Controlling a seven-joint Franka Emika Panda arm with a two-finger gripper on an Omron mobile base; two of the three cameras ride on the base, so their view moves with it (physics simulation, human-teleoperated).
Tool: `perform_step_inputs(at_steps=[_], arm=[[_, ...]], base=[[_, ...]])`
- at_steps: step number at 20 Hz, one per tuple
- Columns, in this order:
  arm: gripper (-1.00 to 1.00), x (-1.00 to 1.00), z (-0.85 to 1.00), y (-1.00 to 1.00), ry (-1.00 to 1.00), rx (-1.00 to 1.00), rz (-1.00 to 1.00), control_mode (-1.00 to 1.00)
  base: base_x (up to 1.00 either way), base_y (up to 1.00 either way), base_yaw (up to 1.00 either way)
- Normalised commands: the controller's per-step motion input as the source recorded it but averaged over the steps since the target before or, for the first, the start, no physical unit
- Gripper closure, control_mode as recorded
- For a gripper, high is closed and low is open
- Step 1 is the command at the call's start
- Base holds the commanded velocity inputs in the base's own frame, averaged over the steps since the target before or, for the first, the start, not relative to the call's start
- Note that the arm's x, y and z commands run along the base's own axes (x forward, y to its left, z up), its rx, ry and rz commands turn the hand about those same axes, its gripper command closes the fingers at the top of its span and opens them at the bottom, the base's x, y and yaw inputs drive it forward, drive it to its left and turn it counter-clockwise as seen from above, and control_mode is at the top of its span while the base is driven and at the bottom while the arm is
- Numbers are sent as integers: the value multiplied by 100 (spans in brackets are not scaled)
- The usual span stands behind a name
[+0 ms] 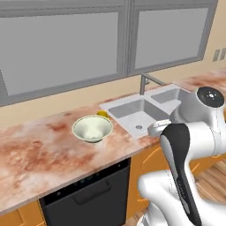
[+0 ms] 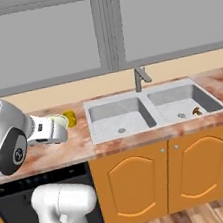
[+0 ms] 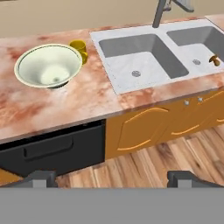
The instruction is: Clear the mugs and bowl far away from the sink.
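Observation:
The wide cream bowl [image 3: 48, 65] with a greenish outside stands upright on the marbled counter, left of the sink [image 3: 140, 59]; I also see this bowl [image 1: 92, 128] in the left base view. A yellow mug [image 3: 79, 48] stands close behind the bowl's right side, between it and the sink's left basin. In the right base view the mug [image 2: 70, 117] shows beside the bowl [image 2: 59, 122], which my arm half hides. My gripper [image 3: 113, 178] is open and empty, held back from the counter over the floor, well short of both.
A tall grey faucet [image 2: 139, 79] rises at the sink's middle back. A small brown object [image 3: 214, 60] lies in the right basin. A black dishwasher front [image 3: 48, 148] and orange cabinet doors [image 3: 144, 127] sit below the counter edge.

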Motion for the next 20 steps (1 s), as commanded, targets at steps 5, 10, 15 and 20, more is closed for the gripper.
perform_step_inputs(at_steps=[5, 10, 15, 20], arm=[[-100, 0, 0, 0, 0, 0, 0, 100], [-100, 0, 0, 0, 0, 0, 0, 100], [-100, 0, 0, 0, 0, 0, 0, 100], [-100, 0, 0, 0, 0, 0, 0, 100]], base=[[87, 5, 37], [10, 0, 26], [-2, -4, 24], [-2, -19, 26]])
